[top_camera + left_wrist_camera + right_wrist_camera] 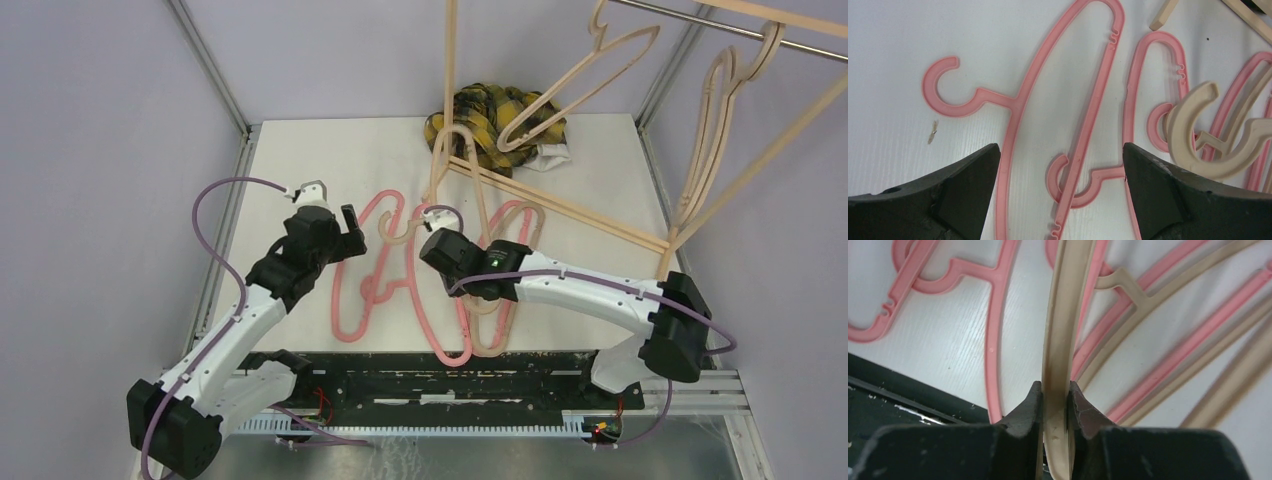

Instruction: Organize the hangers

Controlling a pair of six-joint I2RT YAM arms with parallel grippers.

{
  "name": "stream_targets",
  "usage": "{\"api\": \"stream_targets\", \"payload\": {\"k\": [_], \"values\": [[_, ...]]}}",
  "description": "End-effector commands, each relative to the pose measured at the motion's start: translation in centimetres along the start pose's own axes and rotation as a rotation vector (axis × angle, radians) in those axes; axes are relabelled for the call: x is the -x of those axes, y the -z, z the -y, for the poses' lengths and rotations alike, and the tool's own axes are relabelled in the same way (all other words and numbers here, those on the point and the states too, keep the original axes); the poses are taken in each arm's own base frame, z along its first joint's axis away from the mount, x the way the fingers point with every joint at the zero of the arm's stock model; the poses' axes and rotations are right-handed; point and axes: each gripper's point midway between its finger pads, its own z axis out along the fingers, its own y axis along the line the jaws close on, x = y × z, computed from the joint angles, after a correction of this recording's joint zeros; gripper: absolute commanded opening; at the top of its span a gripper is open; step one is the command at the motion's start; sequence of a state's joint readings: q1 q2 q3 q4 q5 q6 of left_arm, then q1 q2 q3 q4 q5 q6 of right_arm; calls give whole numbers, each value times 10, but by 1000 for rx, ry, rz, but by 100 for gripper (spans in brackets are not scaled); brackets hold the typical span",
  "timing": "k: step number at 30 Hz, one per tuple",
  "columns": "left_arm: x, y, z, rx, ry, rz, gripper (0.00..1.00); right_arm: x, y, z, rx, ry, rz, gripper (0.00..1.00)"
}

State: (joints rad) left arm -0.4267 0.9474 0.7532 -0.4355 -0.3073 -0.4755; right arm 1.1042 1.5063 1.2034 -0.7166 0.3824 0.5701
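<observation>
Right gripper (1054, 390): jaws closed down to the thickness of one bar, clamped on a tan hanger (1063, 315). Both pads touch the bar's sides. From the wrist view the bar runs from the jaws toward 12 o'clock, crossing over pink and tan bars lying on the table (300, 160).

Left gripper (1060, 150): jaws spread wide, nothing between them, no contact visible. It hangs over the pink hangers (1088, 115). One pink hook points to 9 o'clock in its wrist view, and a second pink hook sits directly between the fingertips. Two tan hooks (1193, 130) overlap pink bars at 3 o'clock.

Top view:
- The loose hangers lie in one overlapping pile at table centre, flat, with loops crossing each other.
- The pink ones take the pile's 9 o'clock side; tan and pink are mixed toward 3 o'clock.
- The left gripper sits at the pile's 9 o'clock edge, the right gripper over its middle.

Farther back, the base bar of the rack frame (560, 205) runs from 12 toward 3 o'clock of the pile. The plaid cloth (490, 115) is bunched at 12 o'clock, against the frame's upright. At 1 to 2 o'clock, at least three hung tan hangers (580, 85) hook over the metal rail (800, 45), one apart from the others.
</observation>
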Motion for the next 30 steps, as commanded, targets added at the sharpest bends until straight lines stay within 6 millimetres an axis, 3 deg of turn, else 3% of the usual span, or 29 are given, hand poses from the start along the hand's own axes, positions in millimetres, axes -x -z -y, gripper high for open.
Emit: {"api": "stream_targets", "payload": {"k": [1, 7, 15, 30], "values": [[29, 14, 1, 2, 23, 79, 99, 33, 33, 32, -118, -80, 135, 1], [33, 18, 5, -18, 24, 85, 99, 63, 64, 24, -10, -228, 272, 1], [35, 23, 9, -47, 28, 90, 99, 138, 91, -4, 143, -483, 509, 1], [37, 36, 4, -52, 12, 108, 99, 268, 111, -44, 186, -645, 779, 1]]}}
